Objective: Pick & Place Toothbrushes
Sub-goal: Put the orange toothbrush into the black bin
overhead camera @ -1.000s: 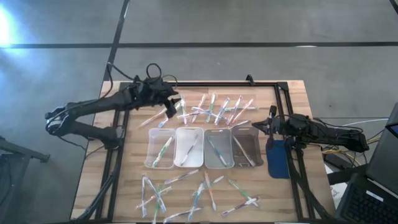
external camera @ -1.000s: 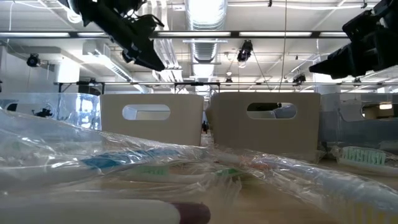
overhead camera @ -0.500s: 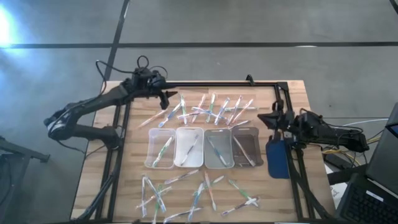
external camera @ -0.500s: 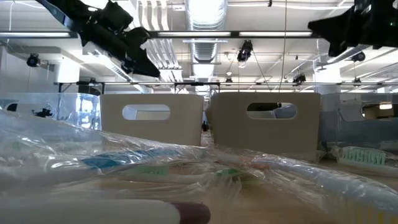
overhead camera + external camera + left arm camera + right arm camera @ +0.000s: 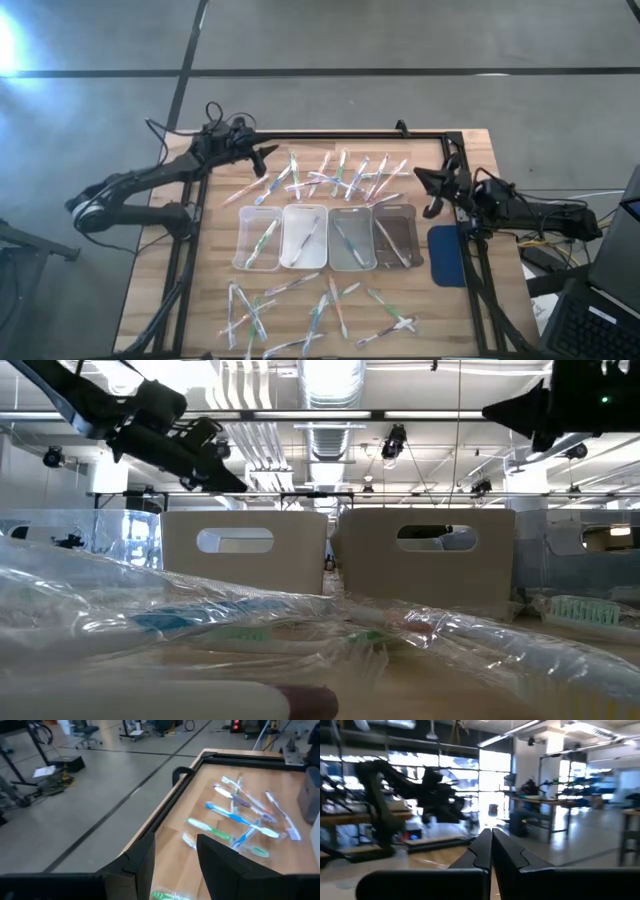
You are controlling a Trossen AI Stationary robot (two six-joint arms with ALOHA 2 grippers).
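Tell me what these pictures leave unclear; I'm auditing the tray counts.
- High view: the thin plastic-wrapped toothbrushes inside the four rectangular plastic trays are too small to count or colour-match.
- Low view: crinkled wrapping up close hides the trays' contents.
- Right wrist view: the shut right end effector blocks the table.

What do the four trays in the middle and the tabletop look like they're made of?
The trays look like thin plastic: the toothbrushes inside and the table beneath show through the outer two, the middle two look opaque, and the rims are pale. The right-hand one looks darker, perhaps tinted. The tabletop looks like light wood, matte, with plank-like grain lines; whether solid or laminate cannot be told.
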